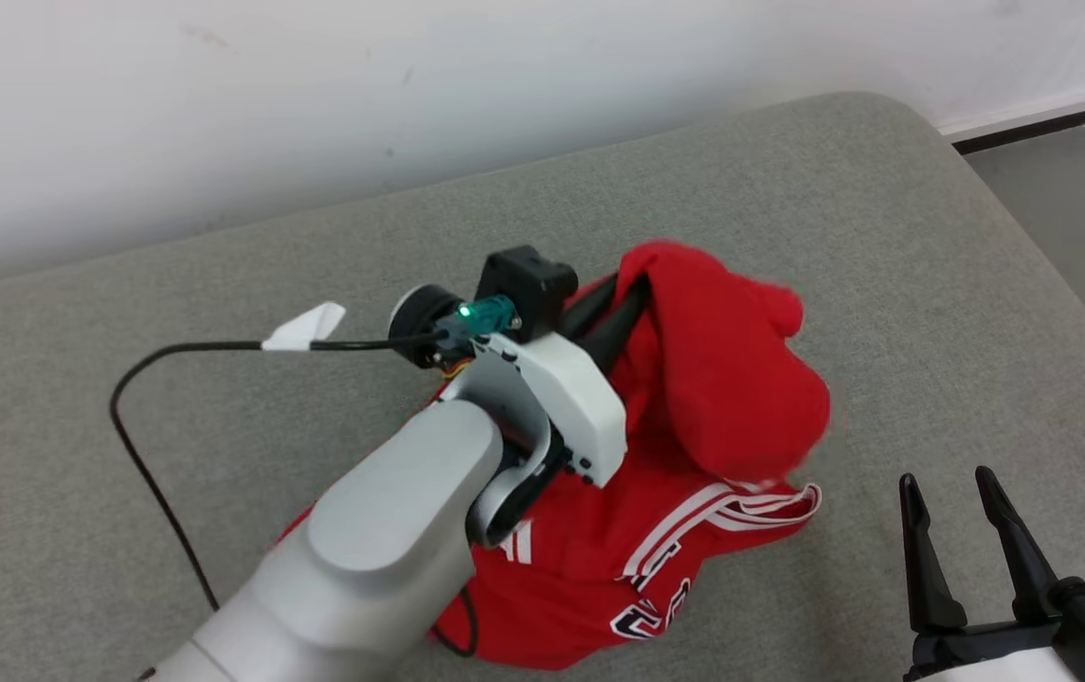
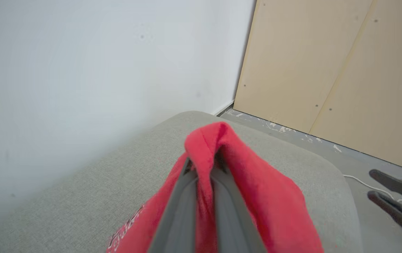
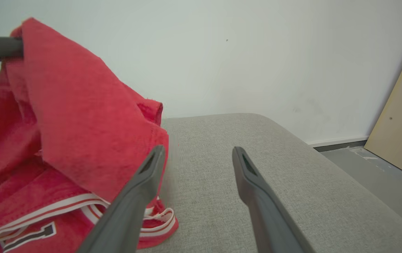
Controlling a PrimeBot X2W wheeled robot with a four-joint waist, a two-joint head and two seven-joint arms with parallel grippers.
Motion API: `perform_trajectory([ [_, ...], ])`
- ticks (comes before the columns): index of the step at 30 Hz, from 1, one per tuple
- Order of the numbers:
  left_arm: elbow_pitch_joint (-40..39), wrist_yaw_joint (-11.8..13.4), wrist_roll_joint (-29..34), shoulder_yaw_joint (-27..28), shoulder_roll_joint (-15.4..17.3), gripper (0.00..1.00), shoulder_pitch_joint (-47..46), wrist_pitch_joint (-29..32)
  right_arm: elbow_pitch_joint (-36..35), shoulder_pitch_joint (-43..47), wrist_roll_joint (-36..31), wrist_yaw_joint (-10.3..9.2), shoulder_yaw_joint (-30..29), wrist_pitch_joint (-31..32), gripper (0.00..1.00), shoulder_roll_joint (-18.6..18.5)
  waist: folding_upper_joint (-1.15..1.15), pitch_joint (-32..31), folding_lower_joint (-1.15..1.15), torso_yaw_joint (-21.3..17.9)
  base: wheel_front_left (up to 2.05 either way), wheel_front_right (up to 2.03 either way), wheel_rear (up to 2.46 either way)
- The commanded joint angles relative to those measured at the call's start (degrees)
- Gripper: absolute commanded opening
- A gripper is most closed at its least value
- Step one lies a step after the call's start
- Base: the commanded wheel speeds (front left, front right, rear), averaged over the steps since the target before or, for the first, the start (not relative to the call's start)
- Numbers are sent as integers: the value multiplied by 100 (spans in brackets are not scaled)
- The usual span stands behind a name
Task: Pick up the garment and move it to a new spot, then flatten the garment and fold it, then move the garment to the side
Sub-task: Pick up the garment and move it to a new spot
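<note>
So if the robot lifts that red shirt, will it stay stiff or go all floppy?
Probably floppy: the red shirt droops in folds from the left gripper pinching it. It seems light, since one small pinch holds up a whole bunch. It likely won't slide out; the cloth looks fuzzy.

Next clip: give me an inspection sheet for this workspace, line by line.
Surface: grey padded surface, the garment lies on it.
Job's things: red garment, crumpled, one fold raised.
Clutter: nothing seen.
Grippers: left gripper shut on the raised fold; right gripper open, holding nothing.
Cables: black cable with white tag loops over the surface to the left wrist; thin white cable on the floor.
Surroundings: white wall, wooden panel, grey floor.
</note>
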Motion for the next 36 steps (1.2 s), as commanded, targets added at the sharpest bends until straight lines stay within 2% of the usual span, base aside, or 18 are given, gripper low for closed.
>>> perform_trajectory([
  [1, -350, 69, -121, 155, 4, 0, -117, -93, -5, 82, -43, -10, -47, 5, 100, -6, 0, -94, 0, 127, 0, 0, 0],
  [5, -1113, 271, -245, 477, 216, 0, -196, -56, -39, 146, -114, -10, -112, 5, 100, -6, 0, -226, 0, 332, 0, 0, 0],
  [7, -1485, 398, -228, 629, 426, 0, -239, 24, -54, 210, -125, -10, -168, 5, 100, -7, 0, -295, 0, 464, 0, 0, 0],
  [14, -2352, 893, -403, 1255, 1468, 0, 87, 496, -88, 386, -229, -10, -252, 5, 100, -6, 0, -450, 0, 1019, 0, 0, 0],
  [17, -2450, 980, -592, 1445, 1721, 0, 269, 623, -102, 414, -253, -10, -279, 5, 100, -6, 0, -461, 0, 1206, 0, 0, 0],
  [19, -2452, 1039, -817, 1695, 1986, 0, 472, 769, -114, 420, -271, -10, -266, 5, 100, -6, 0, -451, 0, 1370, 0, 0, 0],
  [21, -2392, 1124, -805, 1875, 2365, 0, 587, 843, -130, 400, -286, -10, -271, 5, 100, -16, 0, -418, 0, 1544, 0, 0, 0],
  [25, -2158, 1319, -859, 2214, 2867, 0, 918, 796, -146, 380, -306, -10, -292, 5, 100, -58, 0, -345, 0, 1881, 0, 0, 0],
  [29, -1825, 1434, -1105, 2526, 3072, 0, 1204, 685, -158, 349, -312, -10, -300, 5, 100, -106, 0, -236, 0, 2222, 0, 0, 0],
  [36, -1078, 1332, -1388, 2726, 2957, 0, 1381, 444, -173, 104, -328, -10, -179, 5, 100, -211, 0, 27, 0, 2572, 0, 0, 0],
])
